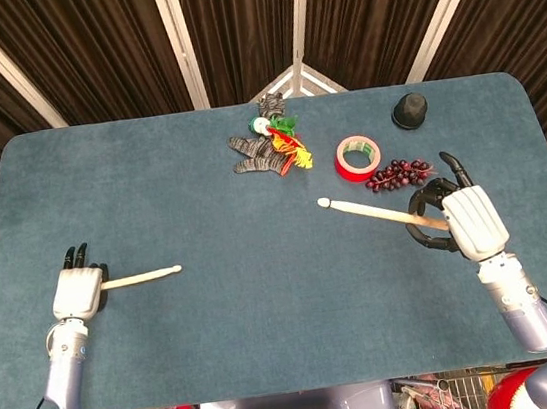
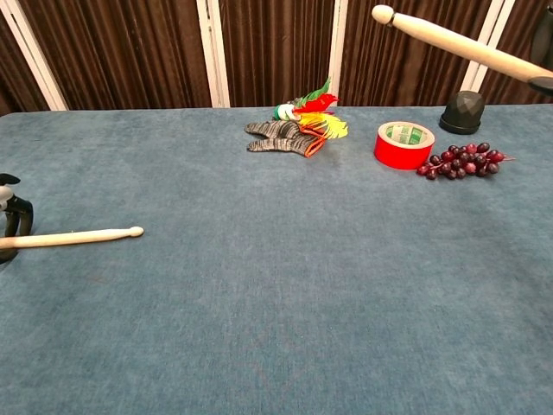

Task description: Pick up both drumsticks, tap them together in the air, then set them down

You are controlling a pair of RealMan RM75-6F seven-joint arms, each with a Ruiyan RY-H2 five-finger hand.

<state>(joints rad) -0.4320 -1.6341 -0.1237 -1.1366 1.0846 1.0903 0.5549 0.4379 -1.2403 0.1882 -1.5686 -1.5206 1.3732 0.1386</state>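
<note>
My right hand (image 1: 468,222) grips one pale wooden drumstick (image 1: 370,212) by its butt and holds it in the air, tip pointing left toward the table's middle; the chest view shows that stick (image 2: 458,46) high at the top right. My left hand (image 1: 76,290) at the table's left edge closes its fingers around the butt of the other drumstick (image 1: 142,276). In the chest view this stick (image 2: 82,236) is tilted slightly, tip end raised a little, and only the dark fingertips (image 2: 17,216) of the left hand show.
At the back of the blue table (image 1: 203,204) lie a striped glove with a colourful toy (image 1: 268,145), a red tape roll (image 1: 356,156), a bunch of dark grapes (image 1: 399,173) and a black knob (image 1: 409,110).
</note>
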